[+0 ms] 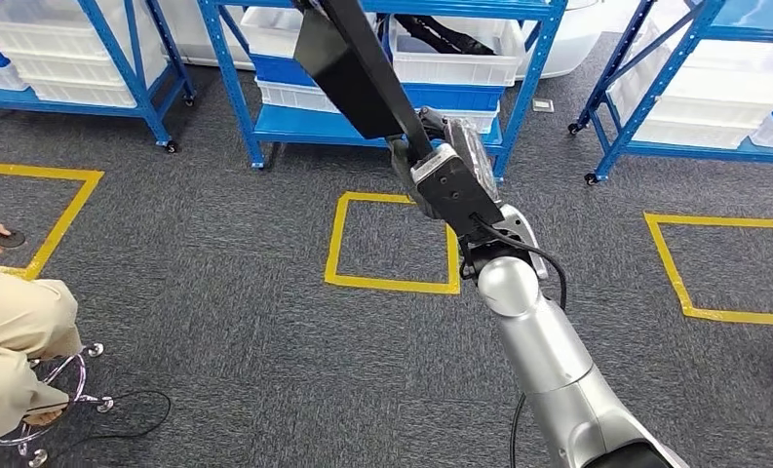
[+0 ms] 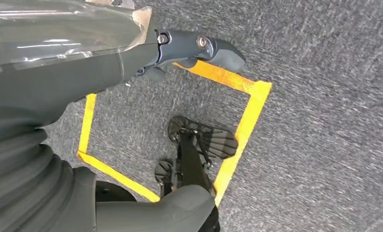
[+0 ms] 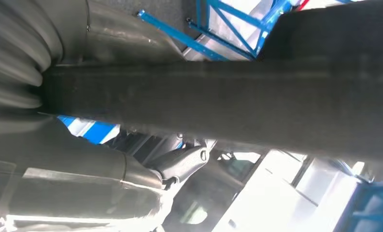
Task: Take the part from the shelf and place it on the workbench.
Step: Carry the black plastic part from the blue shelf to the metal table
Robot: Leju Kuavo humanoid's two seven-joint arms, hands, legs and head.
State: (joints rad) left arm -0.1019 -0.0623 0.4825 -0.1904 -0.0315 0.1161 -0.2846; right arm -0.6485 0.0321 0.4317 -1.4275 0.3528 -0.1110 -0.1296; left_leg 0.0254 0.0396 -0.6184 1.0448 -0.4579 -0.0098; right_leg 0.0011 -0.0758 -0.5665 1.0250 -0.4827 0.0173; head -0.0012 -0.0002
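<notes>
Part [image 1: 348,73], long flat black bar of matte material: gripped in right hand [image 1: 441,161], raised over grey carpet floor [image 1: 216,292] in front of blue steel shelf rack [image 1: 363,122]. Long axis running up and away from the fingers, toward the rack's white plastic bins [image 1: 455,54]; upper end cut off by the head view's edge. Fingers closed around the bar's lower end, right at the palm. Workbench nowhere visible, so carrying step judged unfinished; next move likely turns on swinging that long overhang clear of the rack's posts.

Right wrist view: bar [image 3: 257,104] crossing lengthwise beyond the hand's grey ribbed cover [image 3: 15,63], close against the hand; rack behind. Left wrist view: left hand [image 2: 189,50] hanging over yellow tape square [image 2: 242,121], nothing held, fingers loosely bent; exact spread hard to tell. Head view alone: seated person's trouser leg [image 1: 17,331] well apart, at the left edge.
</notes>
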